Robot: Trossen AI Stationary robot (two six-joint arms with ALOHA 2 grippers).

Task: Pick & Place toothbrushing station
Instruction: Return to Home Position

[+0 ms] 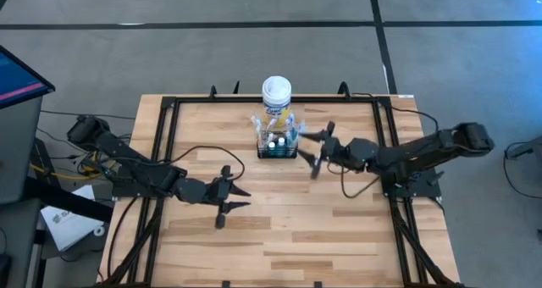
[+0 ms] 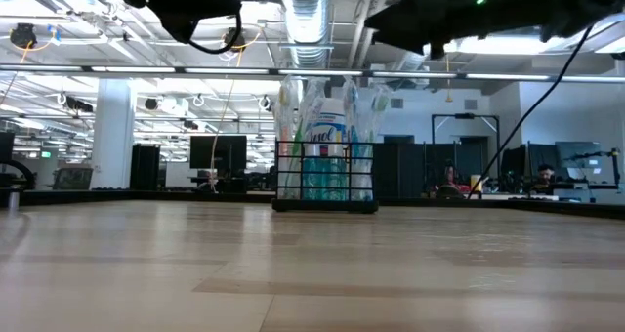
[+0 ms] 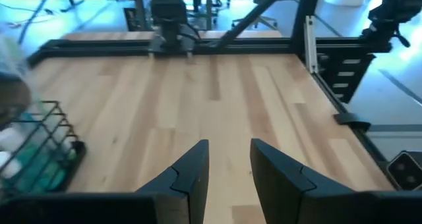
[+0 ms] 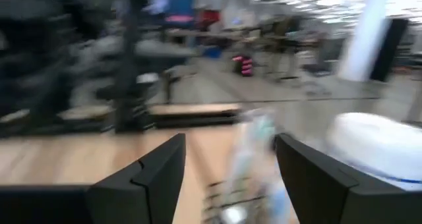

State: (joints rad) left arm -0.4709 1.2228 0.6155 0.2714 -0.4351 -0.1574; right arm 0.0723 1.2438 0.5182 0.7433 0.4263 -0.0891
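Right gripper (image 1: 315,149), arm stretched leftward, gapes empty beside the low black wire-mesh caddy (image 1: 278,146). Left gripper (image 1: 235,196) hangs parted, empty, nearer.

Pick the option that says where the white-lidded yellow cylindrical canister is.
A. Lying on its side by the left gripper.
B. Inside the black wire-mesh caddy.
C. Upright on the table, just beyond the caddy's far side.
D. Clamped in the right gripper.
C: the high view shows the white-lidded yellow canister standing upright on the wooden table, just past the black wire-mesh caddy and outside its wires.
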